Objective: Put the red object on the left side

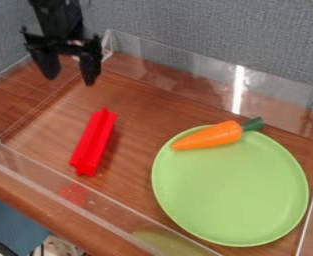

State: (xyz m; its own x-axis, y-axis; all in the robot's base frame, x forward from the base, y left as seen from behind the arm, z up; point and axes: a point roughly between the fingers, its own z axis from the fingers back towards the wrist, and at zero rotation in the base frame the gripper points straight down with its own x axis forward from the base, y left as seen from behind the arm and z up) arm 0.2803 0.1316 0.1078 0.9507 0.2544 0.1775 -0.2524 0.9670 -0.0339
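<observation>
The red object [93, 141], a long grooved plastic block, lies flat on the wooden table left of centre, pointing roughly toward the back. My gripper [67, 71] hangs above the table at the back left, pointing down, its two black fingers spread apart with nothing between them. It is well behind the red object and apart from it.
A green plate [234, 187] fills the right front, with an orange carrot [212, 135] with a green top lying on its back rim. Clear plastic walls [239, 80] fence the table on all sides.
</observation>
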